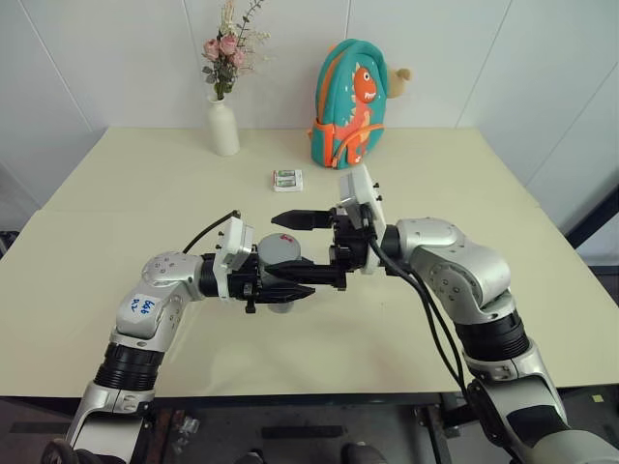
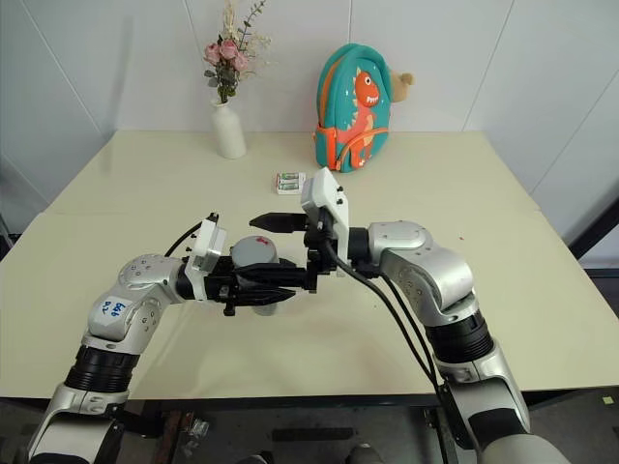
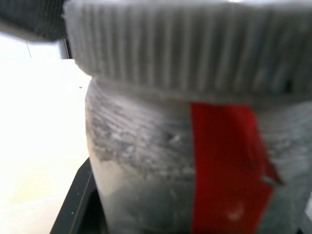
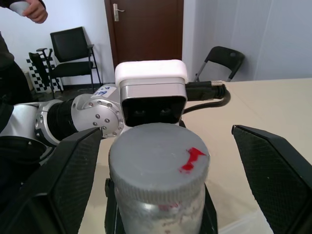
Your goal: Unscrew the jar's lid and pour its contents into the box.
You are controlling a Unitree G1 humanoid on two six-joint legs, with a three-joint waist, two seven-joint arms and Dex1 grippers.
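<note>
Jar (image 1: 279,280), lid (image 4: 158,153) on, clamped by left gripper (image 1: 290,280) at frame centre; right gripper (image 1: 308,249) spread wide around lid.

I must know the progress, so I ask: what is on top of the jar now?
The ribbed grey lid with its red mark sits on the jar, which the left gripper holds. The lid covers the mouth, so the contents inside cannot be seen.

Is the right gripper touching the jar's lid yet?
Apart: the right wrist view shows the right gripper wide open, a clear gap between each finger and the lid.
</note>
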